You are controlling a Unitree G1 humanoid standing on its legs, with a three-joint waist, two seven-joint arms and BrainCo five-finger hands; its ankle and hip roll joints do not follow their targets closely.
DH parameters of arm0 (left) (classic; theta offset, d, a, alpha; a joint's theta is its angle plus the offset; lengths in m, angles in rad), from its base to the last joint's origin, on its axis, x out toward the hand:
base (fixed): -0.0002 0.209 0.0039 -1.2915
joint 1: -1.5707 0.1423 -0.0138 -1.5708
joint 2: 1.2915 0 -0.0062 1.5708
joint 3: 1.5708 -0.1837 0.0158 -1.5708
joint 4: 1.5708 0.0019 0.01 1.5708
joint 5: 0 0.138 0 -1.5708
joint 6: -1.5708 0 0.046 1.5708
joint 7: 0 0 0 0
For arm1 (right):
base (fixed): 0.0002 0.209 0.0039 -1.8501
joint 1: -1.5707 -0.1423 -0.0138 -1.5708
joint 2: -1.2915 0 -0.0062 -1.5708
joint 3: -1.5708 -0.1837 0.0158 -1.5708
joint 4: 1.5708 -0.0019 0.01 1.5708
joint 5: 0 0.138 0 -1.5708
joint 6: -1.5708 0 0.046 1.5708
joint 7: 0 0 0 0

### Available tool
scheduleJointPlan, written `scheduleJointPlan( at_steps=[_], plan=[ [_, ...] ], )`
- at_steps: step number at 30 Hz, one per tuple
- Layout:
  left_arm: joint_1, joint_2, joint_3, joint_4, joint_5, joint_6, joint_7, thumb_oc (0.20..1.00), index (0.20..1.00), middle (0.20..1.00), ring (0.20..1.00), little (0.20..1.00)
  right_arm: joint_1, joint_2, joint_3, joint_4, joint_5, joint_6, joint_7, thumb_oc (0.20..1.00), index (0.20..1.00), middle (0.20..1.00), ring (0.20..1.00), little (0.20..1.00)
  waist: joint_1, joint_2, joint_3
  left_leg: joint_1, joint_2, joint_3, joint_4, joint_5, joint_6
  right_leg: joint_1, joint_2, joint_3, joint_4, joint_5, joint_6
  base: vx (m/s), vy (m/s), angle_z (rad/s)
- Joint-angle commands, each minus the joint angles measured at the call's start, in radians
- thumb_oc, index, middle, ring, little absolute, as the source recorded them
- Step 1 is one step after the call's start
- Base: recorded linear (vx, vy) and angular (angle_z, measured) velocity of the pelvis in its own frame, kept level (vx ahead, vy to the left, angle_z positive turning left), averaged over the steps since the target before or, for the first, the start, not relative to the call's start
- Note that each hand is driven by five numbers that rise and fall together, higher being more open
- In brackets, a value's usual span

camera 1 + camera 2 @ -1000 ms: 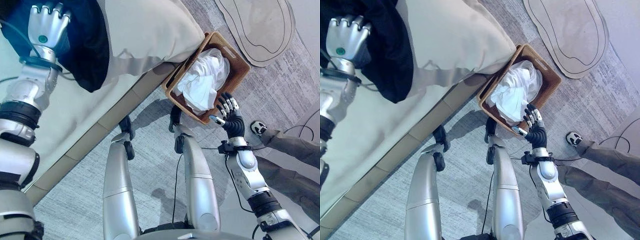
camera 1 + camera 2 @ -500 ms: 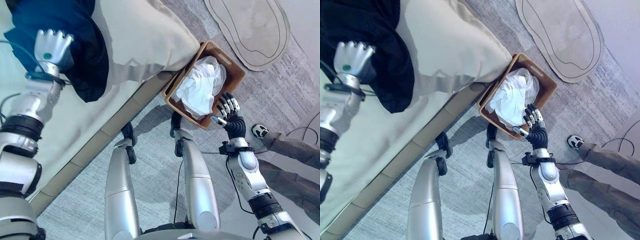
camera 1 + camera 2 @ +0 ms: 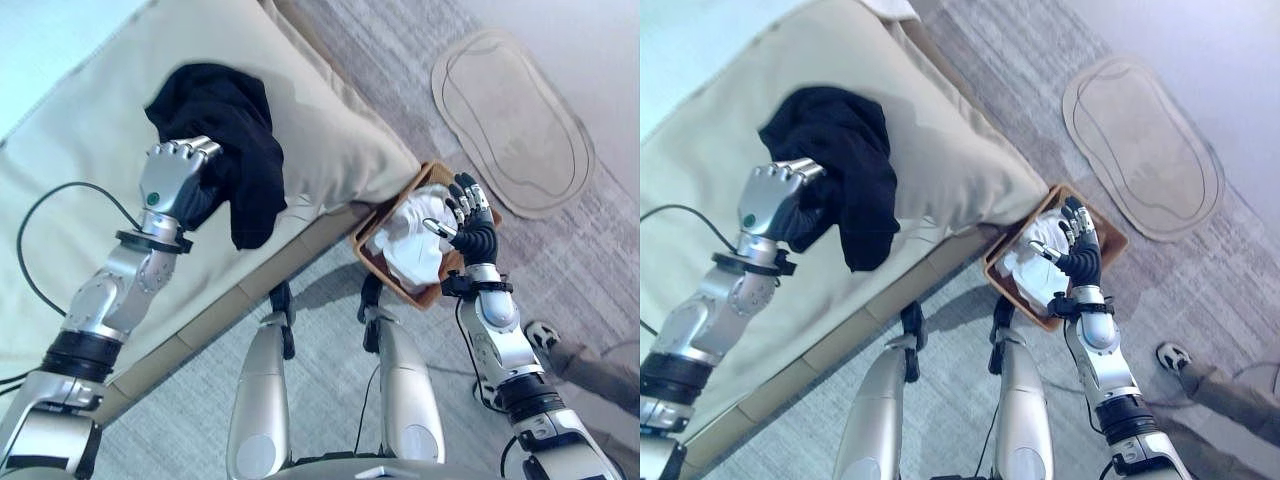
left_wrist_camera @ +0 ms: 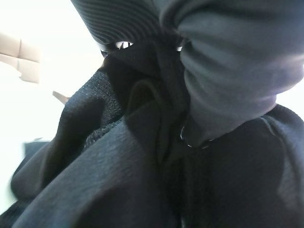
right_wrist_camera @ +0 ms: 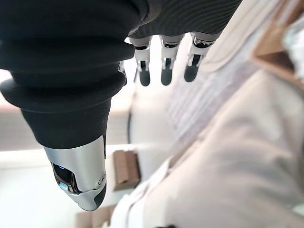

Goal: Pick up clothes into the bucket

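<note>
a bed with a beige cover serves as the landmark. on top of the bed a black garment [image 3: 225,150] is bunched, with one fold reaching toward the bed's front edge. the left hand [image 3: 175,180] is pressed into the near edge of this garment, and its fingers [image 3: 790,172] are curled over into the dark cloth, so that a fold is gripped; in the left wrist view the black cloth [image 4: 142,166] is seen crumpled right against the hand's ribbed cover.

just past the bed's lower right corner, on the grey carpet [image 3: 330,290], a brown woven basket [image 3: 1002,272] is set, touching or almost touching the bed's edge. inside it a white garment [image 3: 415,250] is heaped, rising to about the rim.

the right hand [image 3: 468,222] is held above the basket's side farthest from the bed, palm turned toward the white heap, fingers spread and only loosely bent, thumb apart; nothing is held in it. in the right wrist view its fingertips [image 5: 164,71] are shown straight, with the pale bed surface beyond them.

farther from the bed than the basket, a beige oval rug [image 3: 515,115] with a darker outline is laid on the carpet. a person's shoe [image 3: 1170,355] is seen on the carpet well beyond the basket, on the side away from the bed.
</note>
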Motion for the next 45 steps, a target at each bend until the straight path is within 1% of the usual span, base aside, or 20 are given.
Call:
scheduleJointPlan(
  at_steps=[1,5,6,8,9,12,13,14,16,18,23,25,29,30,31,35,37,38,39,45],
  plan=[
    [0.013,-0.030,0.025,-0.116,-0.119,-0.101,-0.023,0.200,0.200,0.200,0.200,0.200,0.026,-0.030,0.019,-0.001,-0.104,-0.004,-0.013,1.000,1.000,1.000,1.000,1.000,-0.011,0.021,-0.128,0.049,0.024,-0.053,-0.070,0.023,-0.021,0.155,-0.069,0.000,-0.203,0.120,0.122,0.10,-0.070,0.07],
    [0.042,-0.047,0.029,-0.219,-0.212,-0.147,-0.074,0.200,0.200,0.200,0.200,0.200,-0.009,-0.059,0.072,0.002,-0.267,0.030,-0.029,1.000,1.000,1.000,1.000,1.000,0.005,0.026,-0.159,0.165,0.025,-0.057,-0.163,0.054,-0.031,0.252,-0.056,-0.021,-0.239,0.114,0.124,0.11,-0.073,0.05],
    [0.044,-0.046,0.032,-0.221,-0.214,-0.146,-0.077,0.200,0.200,0.200,0.200,0.200,-0.009,-0.059,0.073,0.002,-0.268,0.030,-0.030,1.000,1.000,1.000,1.000,1.000,0.004,0.026,-0.158,0.167,0.023,-0.057,-0.169,0.062,-0.030,0.253,-0.057,-0.022,-0.243,0.119,0.123,0.06,-0.040,0.09],
    [0.056,-0.057,0.026,-0.281,-0.291,-0.171,-0.113,0.200,0.200,0.200,0.200,0.200,-0.033,-0.085,0.102,-0.011,-0.349,0.043,-0.034,1.000,1.000,1.000,1.000,1.000,0.010,0.030,-0.171,0.224,0.029,-0.056,-0.217,0.081,-0.035,0.297,-0.051,-0.029,-0.254,0.115,0.124,0.08,-0.058,0.10],
    [0.054,-0.068,0.011,-0.334,-0.385,-0.198,-0.152,0.200,0.200,0.200,0.200,0.200,-0.059,-0.103,0.132,-0.016,-0.380,0.049,-0.023,1.000,1.000,1.000,1.000,1.000,0.016,0.035,-0.185,0.274,0.034,-0.056,-0.260,0.098,-0.040,0.334,-0.047,-0.041,-0.259,0.108,0.125,0.11,-0.081,0.07],
    [0.038,-0.084,-0.032,-0.389,-0.559,-0.219,-0.234,0.200,0.200,0.200,0.200,0.200,-0.097,-0.109,0.184,-0.026,-0.374,0.053,0.018,1.000,1.000,1.000,1.000,1.000,0.022,0.044,-0.211,0.334,0.039,-0.060,-0.311,0.119,-0.047,0.380,-0.040,-0.056,-0.261,0.094,0.123,0.08,-0.054,0.07],
    [0.038,-0.084,-0.031,-0.390,-0.560,-0.219,-0.236,0.200,0.200,0.200,0.200,0.200,-0.097,-0.109,0.184,-0.026,-0.374,0.053,0.018,1.000,1.000,1.000,1.000,1.000,0.021,0.045,-0.209,0.338,0.039,-0.060,-0.313,0.120,-0.047,0.383,-0.040,-0.056,-0.262,0.094,0.123,0.08,-0.059,0.09],
    [0.031,-0.100,-0.060,-0.433,-0.705,-0.228,-0.309,0.200,0.200,0.200,0.200,0.200,-0.121,-0.117,0.224,-0.040,-0.351,0.056,0.067,1.000,1.000,1.000,1.000,1.000,0.028,0.049,-0.229,0.370,0.040,-0.063,-0.340,0.130,-0.049,0.411,-0.032,-0.066,-0.265,0.086,0.121,0.08,-0.055,0.14],
    [0.025,-0.112,-0.084,-0.459,-0.819,-0.223,-0.379,0.200,0.200,0.200,0.200,0.200,-0.136,-0.117,0.255,-0.043,-0.312,0.062,0.111,1.000,1.000,1.000,1.000,1.000,0.030,0.053,-0.246,0.403,0.043,-0.062,-0.362,0.138,-0.053,0.441,-0.028,-0.077,-0.273,0.079,0.120,0.10,-0.051,0.19],
    [-0.007,-0.133,-0.121,-0.479,-0.914,-0.211,-0.439,0.200,0.200,0.200,0.200,0.200,-0.159,-0.107,0.308,-0.046,-0.226,0.074,0.205,1.000,1.000,1.000,1.000,1.000,0.036,0.053,-0.266,0.430,0.046,-0.062,-0.374,0.139,-0.056,0.470,-0.020,-0.085,-0.282,0.076,0.118,0.08,-0.039,0.09],
    [-0.035,-0.165,-0.164,-0.485,-0.989,-0.181,-0.504,0.200,0.200,0.200,0.200,0.200,-0.152,-0.088,0.378,-0.066,-0.140,0.099,0.323,1.000,1.000,1.000,1.000,1.000,0.045,0.049,-0.310,0.490,0.053,-0.053,-0.390,0.130,-0.059,0.535,-0.011,-0.096,-0.313,0.071,0.118,0.09,-0.035,0.03],
    [-0.042,-0.172,-0.172,-0.484,-0.986,-0.179,-0.507,0.200,0.200,0.200,0.200,0.200,-0.149,-0.082,0.392,-0.069,-0.138,0.101,0.335,1.000,1.000,1.000,1.000,1.000,0.046,0.050,-0.317,0.499,0.054,-0.053,-0.392,0.128,-0.059,0.545,-0.009,-0.096,-0.316,0.069,0.118,0.08,-0.021,0.00],
    [-0.098,-0.186,-0.204,-0.492,-0.974,-0.168,-0.526,0.200,0.200,0.200,0.200,0.200,-0.156,-0.044,0.481,-0.068,-0.104,0.133,0.428,1.000,1.000,1.000,1.000,1.000,0.047,0.047,-0.347,0.532,0.057,-0.049,-0.403,0.122,-0.061,0.580,-0.003,-0.096,-0.331,0.062,0.117,0.06,-0.018,0.00],
    [-0.098,-0.186,-0.204,-0.492,-0.974,-0.168,-0.526,0.200,0.200,0.200,0.200,0.200,-0.156,-0.044,0.481,-0.068,-0.104,0.133,0.428,1.000,1.000,1.000,1.000,1.000,0.047,0.047,-0.347,0.532,0.057,-0.049,-0.403,0.122,-0.061,0.581,-0.003,-0.096,-0.331,0.062,0.117,0.07,-0.014,-0.01],
    [-0.126,-0.183,-0.217,-0.495,-0.967,-0.167,-0.539,0.200,0.200,0.200,0.200,0.200,-0.164,-0.039,0.521,-0.072,-0.065,0.155,0.492,1.000,1.000,1.000,1.000,1.000,0.049,0.045,-0.357,0.540,0.057,-0.048,-0.406,0.120,-0.063,0.590,-0.002,-0.099,-0.337,0.061,0.118,0.04,-0.011,0.01],
    [-0.194,-0.162,-0.244,-0.487,-0.933,-0.170,-0.549,0.200,0.200,0.200,0.200,0.200,-0.175,-0.054,0.589,-0.093,-0.008,0.191,0.591,1.000,1.000,1.000,1.000,1.000,0.051,0.043,-0.375,0.550,0.056,-0.051,-0.408,0.117,-0.066,0.605,-0.002,-0.107,-0.344,0.060,0.120,0.04,-0.008,0.04],
    [-0.211,-0.162,-0.254,-0.482,-0.933,-0.172,-0.555,0.200,0.200,0.200,0.200,0.200,-0.180,-0.051,0.610,-0.068,-0.016,0.194,0.597,0.523,0.523,0.523,0.523,0.523,0.053,0.042,-0.382,0.552,0.054,-0.054,-0.410,0.116,-0.067,0.611,-0.001,-0.112,-0.348,0.060,0.121,0.02,-0.003,0.01],
    [-0.211,-0.162,-0.254,-0.482,-0.933,-0.172,-0.555,0.200,0.200,0.200,0.200,0.200,-0.181,-0.050,0.610,-0.066,-0.017,0.193,0.596,0.391,0.391,0.391,0.391,0.391,0.053,0.042,-0.382,0.552,0.054,-0.054,-0.410,0.116,-0.067,0.612,-0.001,-0.112,-0.349,0.061,0.121,0.00,0.000,0.00],
    [-0.223,-0.160,-0.251,-0.477,-0.940,-0.171,-0.560,0.200,0.200,0.200,0.200,0.200,-0.165,-0.050,0.609,-0.027,-0.048,0.191,0.584,0.200,0.200,0.200,0.200,0.200,0.052,0.042,-0.387,0.555,0.052,-0.055,-0.411,0.115,-0.066,0.616,-0.001,-0.113,-0.352,0.062,0.123,0.00,0.000,0.00],
    [-0.213,-0.172,-0.219,-0.480,-0.941,-0.168,-0.560,0.200,0.200,0.200,0.200,0.200,-0.105,-0.058,0.549,0.021,-0.119,0.189,0.547,0.200,0.200,0.200,0.200,0.200,0.048,0.038,-0.401,0.558,0.049,-0.056,-0.411,0.110,-0.065,0.622,-0.003,-0.114,-0.356,0.066,0.125,0.00,0.000,0.00]
  ],
)
